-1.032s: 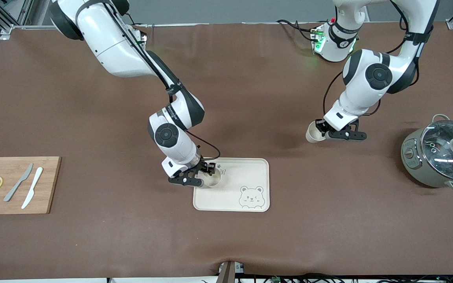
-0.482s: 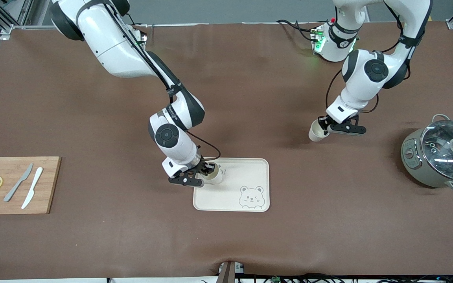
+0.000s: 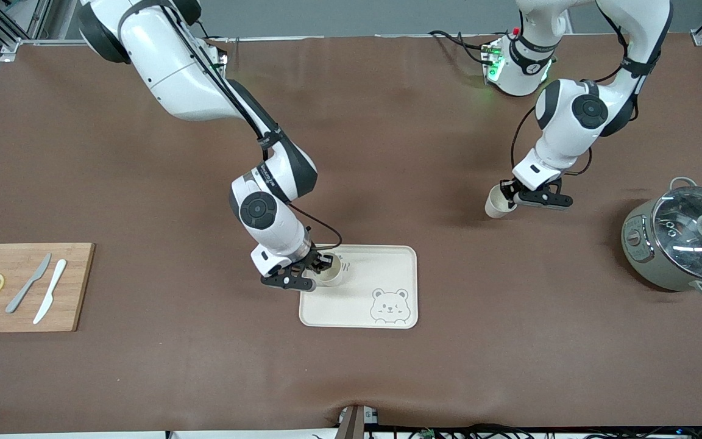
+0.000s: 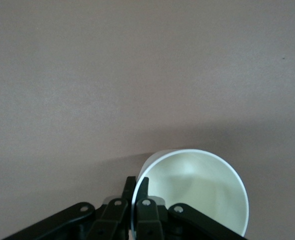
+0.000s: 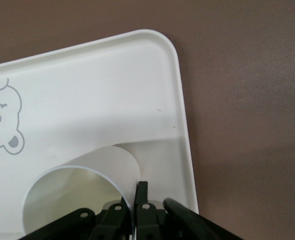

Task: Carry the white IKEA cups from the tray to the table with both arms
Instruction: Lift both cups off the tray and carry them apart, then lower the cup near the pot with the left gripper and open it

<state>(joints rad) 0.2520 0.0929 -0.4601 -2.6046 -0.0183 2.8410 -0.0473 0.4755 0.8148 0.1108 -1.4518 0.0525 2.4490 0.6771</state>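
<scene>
My right gripper [image 3: 319, 268] is shut on the rim of one white cup [image 3: 329, 274], which sits over a corner of the cream bear tray [image 3: 387, 268]. In the right wrist view the gripper [image 5: 135, 192] pinches the cup's wall [image 5: 77, 192] just inside the tray's rim [image 5: 182, 115]. My left gripper [image 3: 507, 193] is shut on the rim of the second white cup [image 3: 498, 204], held tilted over the bare brown table toward the left arm's end. The left wrist view shows that gripper [image 4: 136, 187] clamping the cup's rim [image 4: 197, 190].
A grey lidded pot [image 3: 683, 238] stands near the left arm's end. A wooden board [image 3: 25, 286] with two knives and lemon slices lies at the right arm's end. The bear print [image 3: 389, 306] marks the tray's corner nearest the front camera.
My left gripper has carried its cup a little toward the left arm's end and away from the front camera. My right gripper has closed on its cup on the tray.
</scene>
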